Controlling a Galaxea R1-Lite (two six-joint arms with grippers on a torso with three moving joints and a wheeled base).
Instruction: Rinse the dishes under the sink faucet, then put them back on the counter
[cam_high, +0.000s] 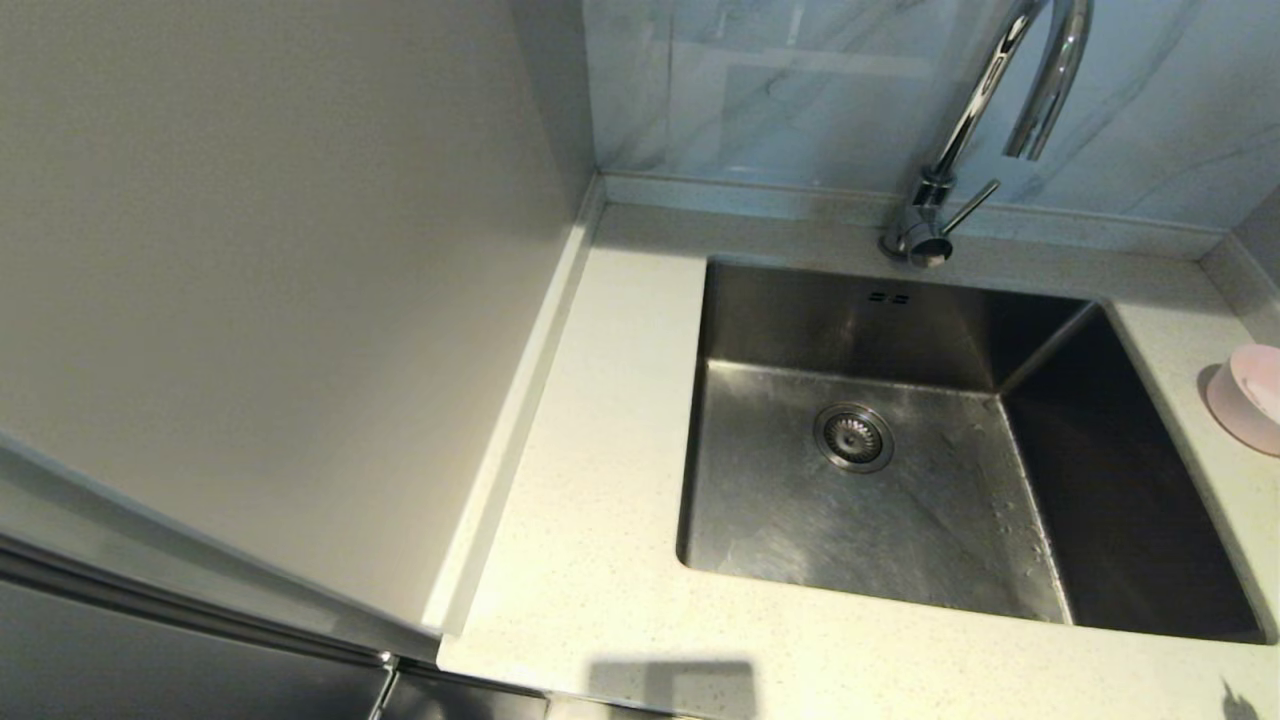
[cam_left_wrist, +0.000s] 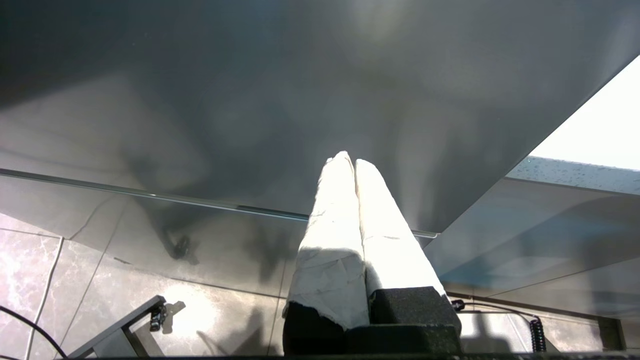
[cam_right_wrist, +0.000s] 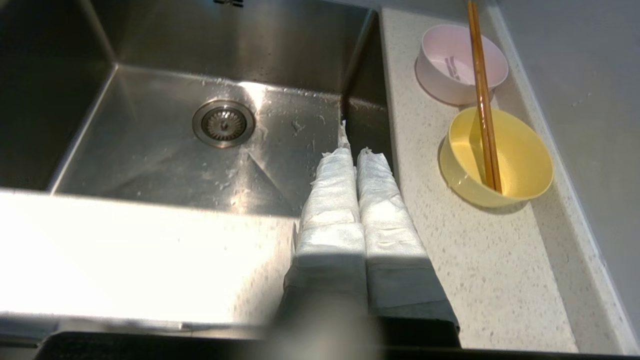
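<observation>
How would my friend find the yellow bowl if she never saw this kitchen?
Find the steel sink, then the speckled counter beside it, by the grey wall. Two small bowls sit there. The yellow bowl sits nearer the counter's front edge than the pink bowl, and the chopsticks dip into it.

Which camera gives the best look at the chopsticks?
The right wrist view: the chopsticks show nearly full length, lying across the pink bowl and down into the yellow bowl on the counter. The head view catches only the pink bowl's edge, no chopsticks. The left wrist view shows none.
</observation>
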